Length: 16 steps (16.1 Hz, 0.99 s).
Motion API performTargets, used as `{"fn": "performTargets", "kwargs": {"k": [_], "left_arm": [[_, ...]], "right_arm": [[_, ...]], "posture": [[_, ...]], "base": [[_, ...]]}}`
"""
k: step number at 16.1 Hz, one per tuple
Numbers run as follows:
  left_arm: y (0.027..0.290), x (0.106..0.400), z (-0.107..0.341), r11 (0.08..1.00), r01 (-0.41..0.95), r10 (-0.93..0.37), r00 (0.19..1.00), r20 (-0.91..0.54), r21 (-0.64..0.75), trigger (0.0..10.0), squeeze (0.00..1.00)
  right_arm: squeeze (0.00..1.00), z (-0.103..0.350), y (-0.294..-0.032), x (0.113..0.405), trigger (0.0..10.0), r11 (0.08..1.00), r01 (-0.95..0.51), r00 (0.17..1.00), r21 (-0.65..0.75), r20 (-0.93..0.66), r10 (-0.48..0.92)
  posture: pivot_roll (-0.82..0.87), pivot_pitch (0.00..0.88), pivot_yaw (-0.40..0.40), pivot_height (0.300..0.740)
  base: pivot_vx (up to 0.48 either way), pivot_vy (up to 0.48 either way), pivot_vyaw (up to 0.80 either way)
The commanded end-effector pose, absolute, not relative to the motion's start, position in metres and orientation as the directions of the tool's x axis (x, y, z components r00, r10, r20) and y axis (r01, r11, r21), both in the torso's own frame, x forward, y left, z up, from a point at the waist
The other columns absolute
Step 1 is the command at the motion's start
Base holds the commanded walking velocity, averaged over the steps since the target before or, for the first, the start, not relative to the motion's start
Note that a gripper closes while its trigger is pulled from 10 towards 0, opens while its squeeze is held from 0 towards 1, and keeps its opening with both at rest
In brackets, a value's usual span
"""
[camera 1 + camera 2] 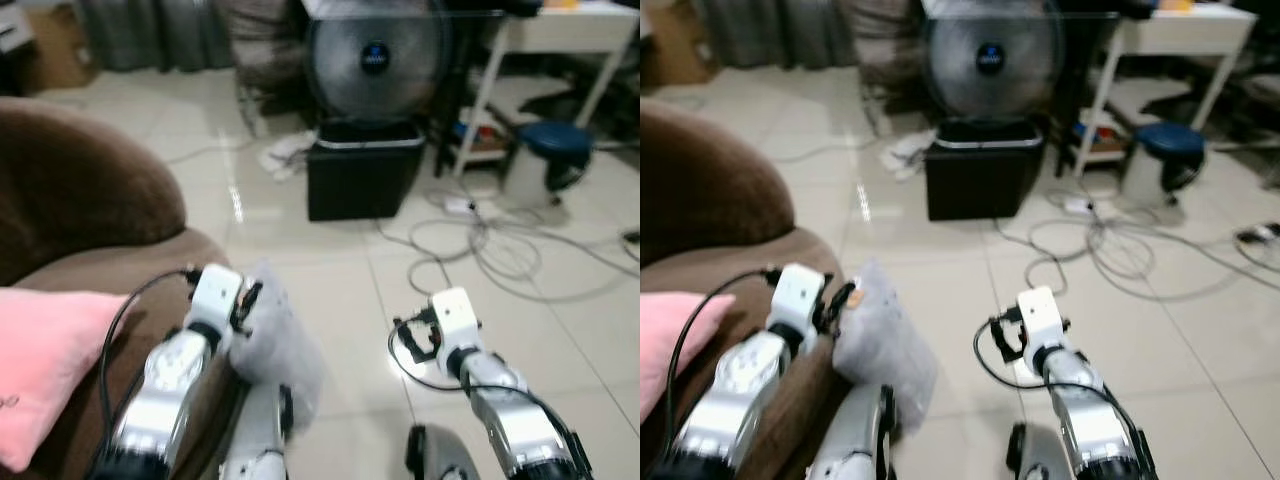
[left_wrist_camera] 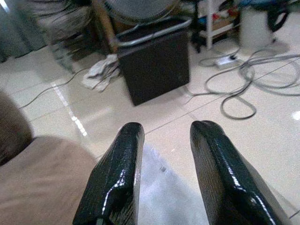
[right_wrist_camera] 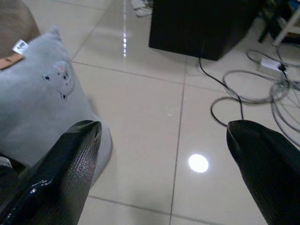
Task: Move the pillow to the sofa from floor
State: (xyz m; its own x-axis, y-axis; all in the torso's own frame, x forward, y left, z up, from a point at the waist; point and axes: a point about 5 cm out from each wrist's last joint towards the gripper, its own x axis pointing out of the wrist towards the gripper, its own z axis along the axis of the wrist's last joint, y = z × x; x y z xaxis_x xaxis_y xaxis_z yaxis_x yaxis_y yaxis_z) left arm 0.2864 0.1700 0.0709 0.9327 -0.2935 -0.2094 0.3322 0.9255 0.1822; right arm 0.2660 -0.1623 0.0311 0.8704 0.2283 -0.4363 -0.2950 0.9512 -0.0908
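Observation:
A grey pillow (image 1: 278, 345) with a small bear patch stands on the tiled floor, leaning against the front of the brown sofa (image 1: 80, 200). My left gripper (image 2: 167, 127) is open just above it, at the sofa's front edge, and the pillow (image 2: 164, 199) shows between and below the two black fingers. To the right of the pillow (image 3: 42, 103), my right gripper (image 3: 164, 126) hangs over bare tiles with its fingers spread wide and nothing in them.
A pink pillow (image 1: 40, 370) lies on the sofa seat at the left. Ahead stand a fan (image 1: 375, 55) on a black box (image 1: 362, 170), loose cables (image 1: 500, 245) on the floor, a white table (image 1: 560, 30) and a blue-topped stool (image 1: 555, 150).

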Motion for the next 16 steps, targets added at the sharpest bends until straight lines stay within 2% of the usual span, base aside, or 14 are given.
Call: {"fn": "performTargets", "kwargs": {"k": [1, 4, 8, 11, 14, 16], "left_arm": [[0.168, 0.291, 0.072, 0.928, 0.340, -0.302, 0.927, -0.221, 0.155, 10.0, 1.00], [0.152, 0.317, 0.068, 0.933, 0.359, -0.345, 0.890, -0.298, -0.005, 10.0, 1.00], [0.137, 0.337, 0.063, 0.920, 0.390, -0.377, 0.845, -0.379, -0.045, 10.0, 1.00], [0.141, 0.340, 0.057, 0.922, 0.386, -0.334, 0.836, -0.435, 0.033, 10.0, 1.00], [0.174, 0.334, 0.036, 0.938, 0.272, -0.106, 0.816, -0.568, 0.215, 10.0, 1.00], [0.187, 0.327, 0.028, 0.942, 0.205, -0.012, 0.810, -0.587, 0.264, 10.0, 1.00]], "right_arm": [[0.00, 0.035, -0.163, 0.269, 10.0, 0.950, -0.297, 0.874, -0.095, -0.428, 0.230], [0.00, 0.038, -0.160, 0.268, 10.0, 0.941, -0.326, 0.865, -0.096, -0.432, 0.255], [0.00, 0.042, -0.162, 0.260, 10.0, 0.931, -0.350, 0.855, -0.105, -0.441, 0.272], [0.00, 0.044, -0.161, 0.251, 10.0, 0.926, -0.363, 0.849, -0.103, -0.447, 0.283], [0.00, 0.052, -0.156, 0.244, 10.0, 0.907, -0.411, 0.822, -0.097, -0.470, 0.322], [0.00, 0.054, -0.156, 0.243, 10.0, 0.891, -0.442, 0.806, -0.102, -0.482, 0.344]], "posture": [[0.06, 0.000, 0.026, 0.592], [0.06, 0.000, 0.024, 0.592], [0.03, 0.000, 0.032, 0.592], [0.02, 0.020, 0.026, 0.592], [-0.02, 0.126, 0.004, 0.592], [-0.03, 0.156, -0.010, 0.592]], "base": [[0.000, 0.000, 0.00], [0.000, 0.000, 0.00], [0.000, 0.000, 0.00], [0.000, 0.000, 0.00], [0.000, 0.000, 0.00], [0.000, 0.000, 0.00]]}}
